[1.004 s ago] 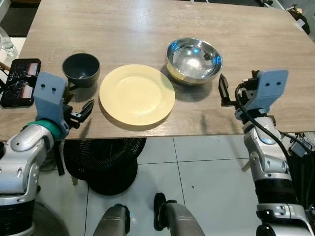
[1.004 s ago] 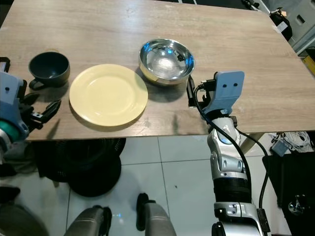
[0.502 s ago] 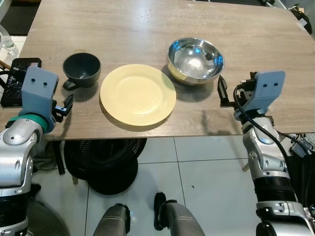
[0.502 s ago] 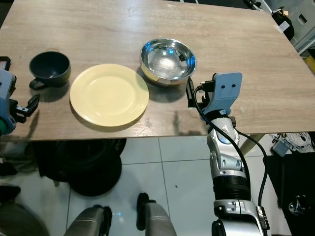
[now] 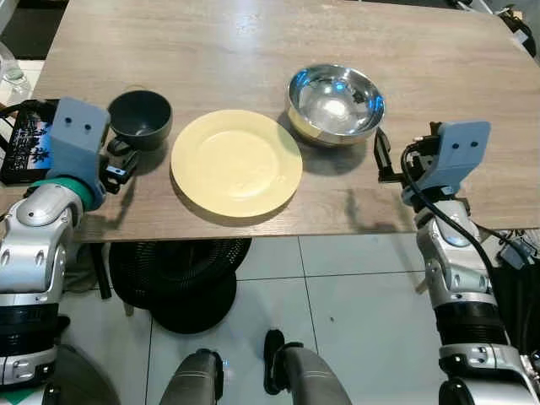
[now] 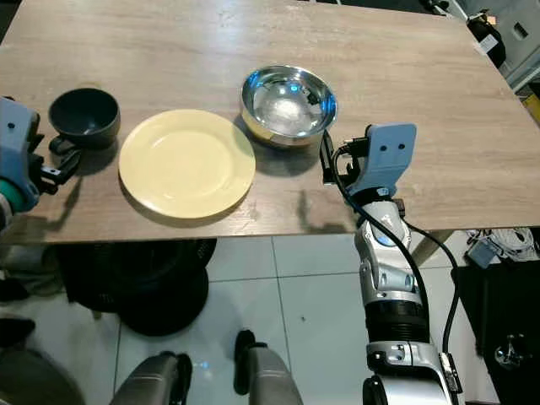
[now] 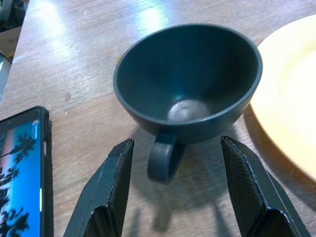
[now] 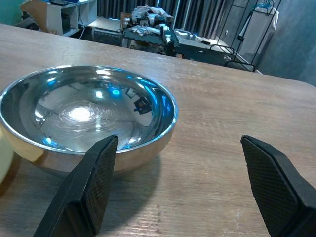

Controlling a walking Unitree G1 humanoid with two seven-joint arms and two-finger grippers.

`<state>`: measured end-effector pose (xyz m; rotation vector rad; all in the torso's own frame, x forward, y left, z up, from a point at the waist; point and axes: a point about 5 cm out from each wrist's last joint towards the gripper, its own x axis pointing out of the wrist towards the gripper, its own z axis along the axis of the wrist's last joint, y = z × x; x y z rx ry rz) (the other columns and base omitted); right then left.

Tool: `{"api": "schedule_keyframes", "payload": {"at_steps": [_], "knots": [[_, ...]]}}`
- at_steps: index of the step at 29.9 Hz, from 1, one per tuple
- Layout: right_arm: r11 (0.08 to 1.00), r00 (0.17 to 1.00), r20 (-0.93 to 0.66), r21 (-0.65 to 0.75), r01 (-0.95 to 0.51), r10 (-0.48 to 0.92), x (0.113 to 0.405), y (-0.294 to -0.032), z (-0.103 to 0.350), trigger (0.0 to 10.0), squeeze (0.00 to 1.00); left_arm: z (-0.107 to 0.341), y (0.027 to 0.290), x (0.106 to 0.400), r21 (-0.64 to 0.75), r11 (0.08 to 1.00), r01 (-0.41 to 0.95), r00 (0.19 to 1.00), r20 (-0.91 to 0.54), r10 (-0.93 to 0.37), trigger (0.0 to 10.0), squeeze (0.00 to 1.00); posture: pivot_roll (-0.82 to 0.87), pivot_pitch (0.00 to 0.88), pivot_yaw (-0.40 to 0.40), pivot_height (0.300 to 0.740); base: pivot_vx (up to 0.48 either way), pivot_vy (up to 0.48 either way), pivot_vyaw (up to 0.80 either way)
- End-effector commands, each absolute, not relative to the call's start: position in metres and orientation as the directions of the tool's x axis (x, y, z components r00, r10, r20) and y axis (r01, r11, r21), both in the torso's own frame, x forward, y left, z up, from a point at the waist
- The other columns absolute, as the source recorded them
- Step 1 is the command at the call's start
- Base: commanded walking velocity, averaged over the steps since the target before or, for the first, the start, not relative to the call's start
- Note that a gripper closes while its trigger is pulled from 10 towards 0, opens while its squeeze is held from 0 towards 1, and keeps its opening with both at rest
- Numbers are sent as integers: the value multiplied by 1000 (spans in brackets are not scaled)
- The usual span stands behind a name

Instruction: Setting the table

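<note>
Now the left gripper (image 7: 175,190), fingers apart, should straddle the dark round ceramic cup's (image 7: 190,81) six-o'clock handle squarely; the right gripper (image 8: 180,185), jaws wide, probably waits.

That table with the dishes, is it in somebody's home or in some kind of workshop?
Probably some kind of workshop. A wooden table stands on white floor tiles and holds a yellow plate, a dark cup and a steel bowl. The right wrist view shows equipment racks behind.

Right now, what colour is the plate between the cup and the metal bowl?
Pale yellow, plain with no pattern. The plate shows best in the left eye view.
</note>
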<state>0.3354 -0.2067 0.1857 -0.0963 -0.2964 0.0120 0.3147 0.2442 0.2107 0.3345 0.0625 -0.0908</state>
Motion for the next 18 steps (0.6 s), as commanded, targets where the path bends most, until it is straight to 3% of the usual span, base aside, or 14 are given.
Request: {"api": "schedule_keyframes", "payload": {"at_steps": [1, 3, 4, 5, 6, 7, 8, 18], "knots": [[995, 958, 288, -97, 30, -1, 334, -214, 184, 10000, 0, 203, 241, 315, 320, 940, 121, 991, -100, -93, 10000, 0, 123, 150, -49, 740, 0, 0, 0], [995, 957, 289, -98, 30, -1, 334, -214, 184, 10000, 0, 203, 241, 316, 320, 940, 123, 990, -99, -96, 10000, 0, 123, 150, -49, 740, 0, 0, 0], [995, 957, 289, -98, 29, 1, 335, -214, 184, 10000, 0, 202, 241, 317, 316, 940, 126, 990, -98, -100, 6902, 0, 123, 148, -52, 740, 0, 0, 0], [995, 957, 291, -99, 27, 3, 335, -214, 185, 10000, 0, 201, 240, 317, 308, 942, 130, 990, -99, -104, 1804, 0, 120, 146, -54, 740, 0, 0, 0], [995, 957, 291, -99, 27, 3, 335, -214, 185, 10000, 0, 201, 240, 317, 308, 942, 130, 990, -99, -104, 1804, 0, 120, 146, -54, 740, 0, 0, 0], [995, 956, 293, -100, 25, 5, 336, -214, 186, 10000, 0, 200, 240, 317, 303, 944, 134, 989, -100, -108, 549, 0, 119, 144, -55, 740, 0, 0, 0], [995, 956, 294, -102, 24, 7, 336, -214, 187, 10000, 0, 199, 239, 317, 299, 945, 136, 989, -102, -110, 0, 0, 119, 143, -55, 740, 0, 0, 0], [994, 955, 297, -106, 24, 9, 337, -215, 187, 10000, 0, 191, 242, 315, 286, 950, 125, 989, -116, -96, 0, 0, 119, 137, -56, 740, 0, 0, 0]]}}
